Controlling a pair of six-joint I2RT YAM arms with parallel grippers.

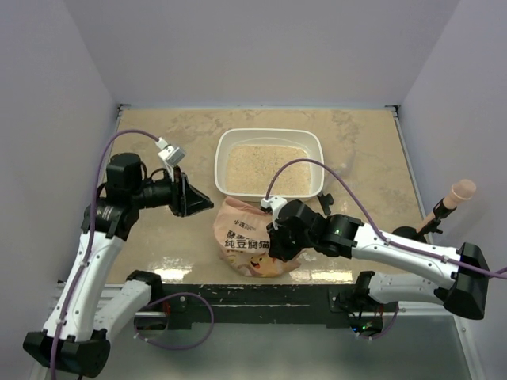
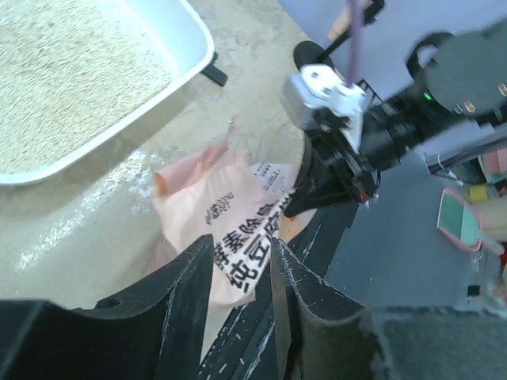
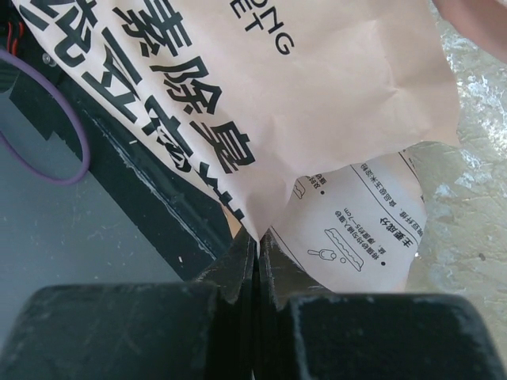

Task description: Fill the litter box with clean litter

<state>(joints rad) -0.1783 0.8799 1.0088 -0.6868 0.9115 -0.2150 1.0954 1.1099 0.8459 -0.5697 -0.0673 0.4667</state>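
The white litter box (image 1: pixel 269 132) sits at the table's middle back, and pale beige clean litter (image 1: pixel 268 170) covers its floor. It also shows in the left wrist view (image 2: pixel 188 43) with the litter (image 2: pixel 63 79) in it. An orange-pink printed bag (image 1: pixel 247 237) lies crumpled just in front of the box. My right gripper (image 1: pixel 277 247) is shut on a fold of the bag (image 3: pixel 317 95), its jaws (image 3: pixel 257 241) pinched together on the paper. My left gripper (image 1: pixel 196 199) is open and empty, left of the bag and apart from it; the bag (image 2: pixel 214 206) shows beyond its fingers (image 2: pixel 242 257).
A few spilled granules (image 2: pixel 119 186) lie on the tabletop between box and bag. A tool with a pink handle (image 1: pixel 453 195) stands at the far right. The black front edge (image 1: pixel 261 291) runs under the bag. Grey walls close in both sides and the back.
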